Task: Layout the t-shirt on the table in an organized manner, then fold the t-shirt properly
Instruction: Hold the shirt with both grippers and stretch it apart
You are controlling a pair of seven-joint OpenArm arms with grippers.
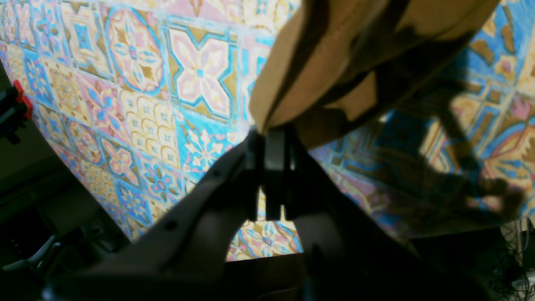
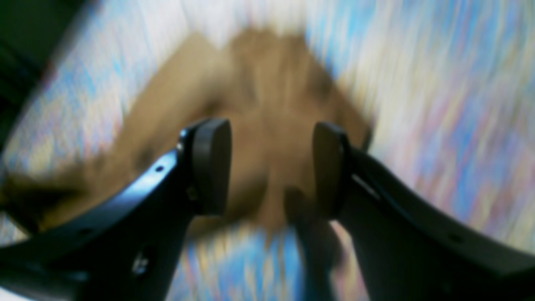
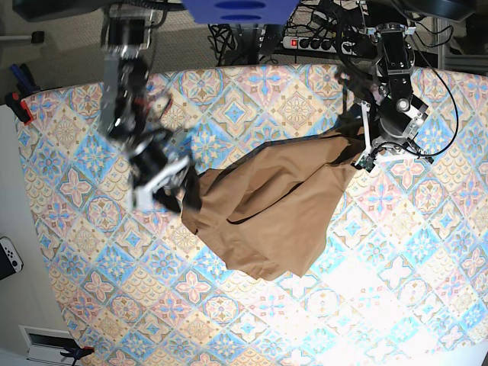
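Tan t-shirt (image 3: 267,217) spread in loose folds mid-table (image 3: 396,297). Left gripper (image 1: 271,138) pressed shut, pinching a shirt edge, cloth hanging just beyond its tips above the patterned surface. Right gripper (image 2: 271,167) spread wide, nothing between its pads (image 2: 211,167), blurred cloth just ahead.

My right end effector (image 2: 271,167) has its two dark pads (image 2: 211,165) standing well apart, with nothing between them. Past the gap lies the tan t-shirt (image 2: 259,96), a blurred heap that spreads from the near left up to the far middle. Around it the counter (image 2: 439,104) shows only as smeared streaks of blue, pink and cream. I cannot tell whether the pads touch the cloth.
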